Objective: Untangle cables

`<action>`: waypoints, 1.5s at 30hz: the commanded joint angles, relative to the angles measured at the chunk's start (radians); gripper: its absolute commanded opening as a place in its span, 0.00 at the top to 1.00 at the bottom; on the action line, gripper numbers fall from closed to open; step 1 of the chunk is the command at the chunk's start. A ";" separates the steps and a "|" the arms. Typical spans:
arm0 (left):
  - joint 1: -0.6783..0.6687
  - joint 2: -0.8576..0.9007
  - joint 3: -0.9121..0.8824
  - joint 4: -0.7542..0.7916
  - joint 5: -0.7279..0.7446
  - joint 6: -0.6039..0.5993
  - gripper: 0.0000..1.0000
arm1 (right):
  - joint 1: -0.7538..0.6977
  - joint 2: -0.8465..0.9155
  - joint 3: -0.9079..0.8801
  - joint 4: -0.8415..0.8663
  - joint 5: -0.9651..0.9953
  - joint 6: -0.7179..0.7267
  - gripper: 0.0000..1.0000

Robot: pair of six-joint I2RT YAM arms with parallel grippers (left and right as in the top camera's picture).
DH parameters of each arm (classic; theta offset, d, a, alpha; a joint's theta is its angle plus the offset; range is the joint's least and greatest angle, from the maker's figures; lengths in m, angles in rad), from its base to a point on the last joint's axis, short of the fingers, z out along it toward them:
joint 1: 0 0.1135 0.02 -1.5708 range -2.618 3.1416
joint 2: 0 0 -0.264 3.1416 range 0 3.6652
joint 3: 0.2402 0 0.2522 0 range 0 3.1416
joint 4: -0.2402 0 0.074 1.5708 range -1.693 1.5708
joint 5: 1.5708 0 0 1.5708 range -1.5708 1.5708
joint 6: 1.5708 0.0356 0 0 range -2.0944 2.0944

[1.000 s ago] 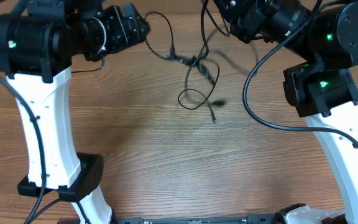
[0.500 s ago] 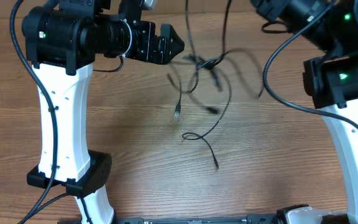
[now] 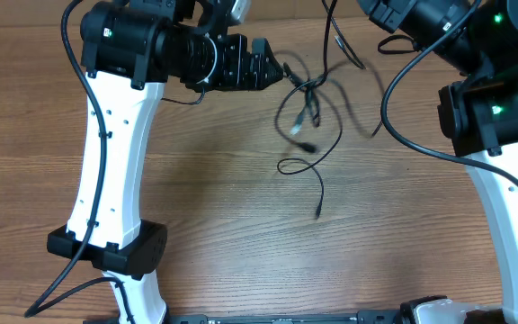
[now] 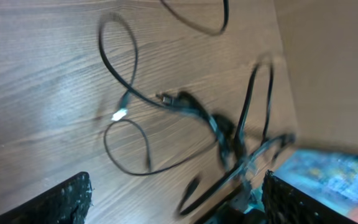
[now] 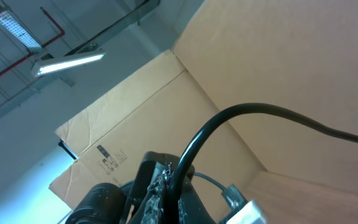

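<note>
**Left fingers** (image 4: 67, 200): spread wide, nothing between the pads. In my left wrist view the two tips sit at the lower corners and the tangle lies beyond and between them. From overhead they stand just left of the knot, apparently not touching it.

**Right fingers** (image 5: 158, 188): pressed together. Their wrist view looks up at cardboard (image 5: 260, 68) and ceiling lights (image 5: 70, 62), so I cannot tell whether a strand is pinched. Overhead they fall beyond the top edge, beside the right arm (image 3: 493, 117).

**Cables** (image 3: 300, 90): thin black cords gathered in a knot (image 3: 306, 88) above the far middle of the worktop (image 3: 196, 207). Strands climb from the knot toward the top edge on the right arm's side. On the near side of the knot hangs a silvery plug (image 3: 295, 130). Nearer again is a small loop (image 3: 299, 166). From it a tail (image 3: 318, 202) runs toward me and ends in the air above bare wood.

**Progress, as I judge it:** early to middle. One cord has drawn out into the loop and tail, but several strands cross at the knot, which is not yet undone. What is left is to take hold beside the knot with the spread fingers, pull it apart and lay each cord separately.
</note>
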 commanded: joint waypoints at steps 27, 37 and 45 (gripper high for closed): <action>-0.035 0.177 -0.005 -0.046 0.254 -0.258 0.34 | 0.047 -0.004 0.014 -0.155 0.072 -0.277 0.96; -0.019 0.177 -0.005 -0.081 0.324 -0.196 0.38 | 0.047 -0.003 0.014 -0.171 0.089 -0.319 0.96; -0.027 0.177 -0.005 -0.099 0.323 -0.174 0.44 | 0.047 -0.003 0.014 -0.172 0.113 -0.320 0.96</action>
